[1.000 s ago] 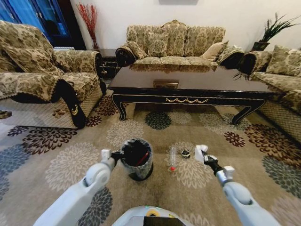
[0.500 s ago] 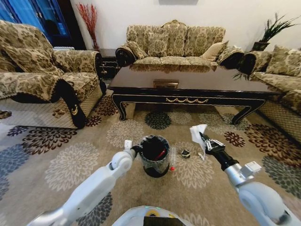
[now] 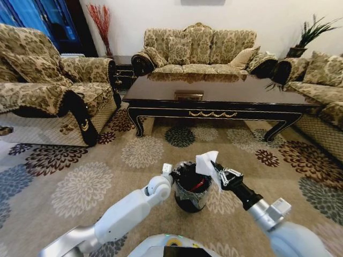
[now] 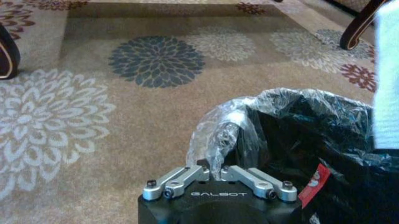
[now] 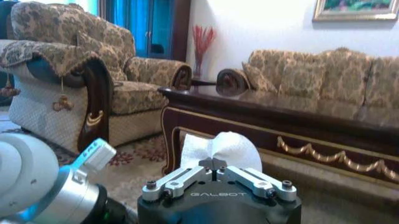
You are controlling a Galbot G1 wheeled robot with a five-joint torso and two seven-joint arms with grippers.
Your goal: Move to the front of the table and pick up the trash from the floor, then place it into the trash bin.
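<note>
White trash (image 3: 206,161) pinched in right end effector (image 3: 215,166), above trash bin (image 3: 188,194) gripped by left end effector (image 3: 170,172).

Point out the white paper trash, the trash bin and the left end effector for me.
white paper trash (image 3: 206,162), head view, on the crumpled sheet's middle.
trash bin (image 3: 188,202), head view, on its outer wall.
left end effector (image 4: 216,173), left wrist view, between the fingertips pinching the bag.

The right gripper (image 3: 216,168) has carried the trash (image 3: 206,162) over the trash bin (image 3: 190,188).
</note>
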